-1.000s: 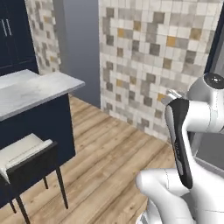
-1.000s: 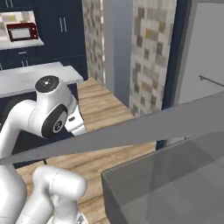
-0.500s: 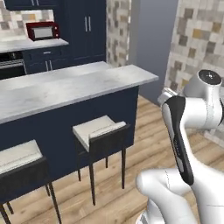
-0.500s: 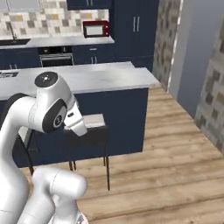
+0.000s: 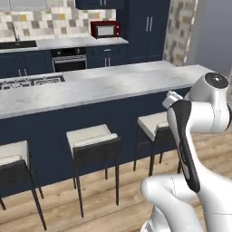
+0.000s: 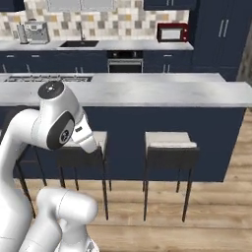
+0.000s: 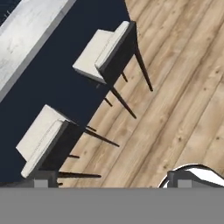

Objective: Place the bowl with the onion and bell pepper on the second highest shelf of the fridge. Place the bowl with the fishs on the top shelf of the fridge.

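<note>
No bowl or fridge is seen beyond the island desk [image 5: 104, 86] with its stools [image 6: 170, 142]; the fingers [image 7: 109, 183] are spread wide and empty; bowls should be located before reaching.

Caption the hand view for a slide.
Open gripper looks down on two cushioned stools beside the navy island, over wooden floor.

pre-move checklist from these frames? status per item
1. Gripper open, nothing between the fingertips: ok.
2. Bowls located: not ok; none on the island counter as far as it shows.
3. Fridge located: not ok; the views face the island, with the red microwave behind.
4. Path ahead: not ok; bar stools line the island.
5. Wooden floor under the hand clear: ok.
</note>
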